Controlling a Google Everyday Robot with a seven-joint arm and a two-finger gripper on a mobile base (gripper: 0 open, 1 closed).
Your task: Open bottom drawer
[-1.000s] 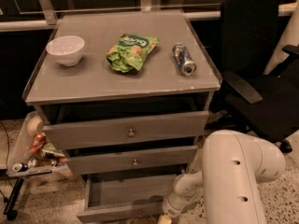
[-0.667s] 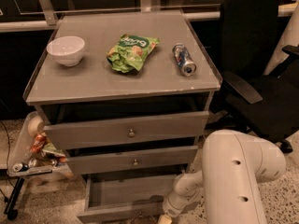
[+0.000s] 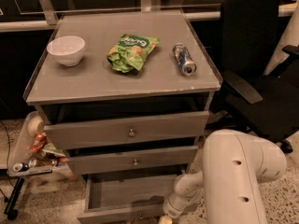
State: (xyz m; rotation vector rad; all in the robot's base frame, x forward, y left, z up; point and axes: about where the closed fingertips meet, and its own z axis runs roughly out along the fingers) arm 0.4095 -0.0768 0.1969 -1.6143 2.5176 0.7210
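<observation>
Grey inside and pulled out, the bottom drawer [image 3: 127, 193] sits just left of the gripper [image 3: 164, 219], with its front panel partly cut off by the lower edge. Most of the gripper is cut off there too, so I cannot tell whether it is spread or closed. The white arm [image 3: 236, 174] bends at a bulky elbow to the right, and its forearm slants down-left to the drawer's front right corner. The middle drawer [image 3: 133, 160] lies above the gripper.

Your white rounded arm [image 3: 243, 171], dotted with small dark holes, narrows to a pale tool [image 3: 163, 220] at the view's bottom edge.
</observation>
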